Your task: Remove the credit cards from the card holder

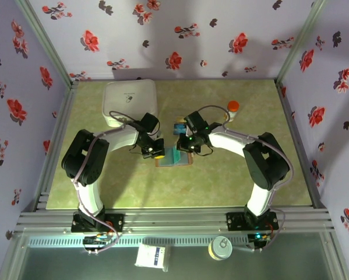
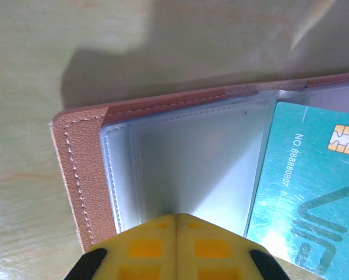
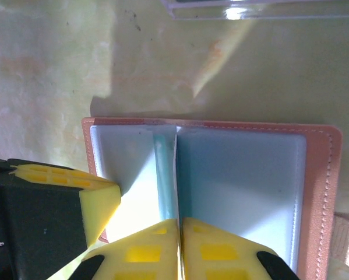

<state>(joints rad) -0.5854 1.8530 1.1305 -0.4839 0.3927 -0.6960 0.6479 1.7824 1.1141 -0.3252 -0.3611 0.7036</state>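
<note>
The card holder (image 1: 162, 162) lies open on the table, tan leather rim (image 2: 81, 175) around clear sleeves (image 3: 244, 186). My left gripper (image 2: 177, 217) is shut with nothing between its tips, which rest on the holder's empty left sleeve. A teal credit card (image 2: 305, 192) with a gold chip stands tilted over the right page. From the right wrist it shows nearly edge-on as a teal strip (image 3: 164, 175). My right gripper (image 3: 179, 220) is slightly open around that card's near edge. From above, both grippers, the left (image 1: 154, 153) and the right (image 1: 189, 146), meet over the holder.
A clear plastic tray (image 1: 179, 127) lies just beyond the holder, and its edge (image 3: 261, 9) is close ahead of the right gripper. A white rounded box (image 1: 130, 102) stands at the back left. An orange-capped bottle (image 1: 233, 108) stands at the back right.
</note>
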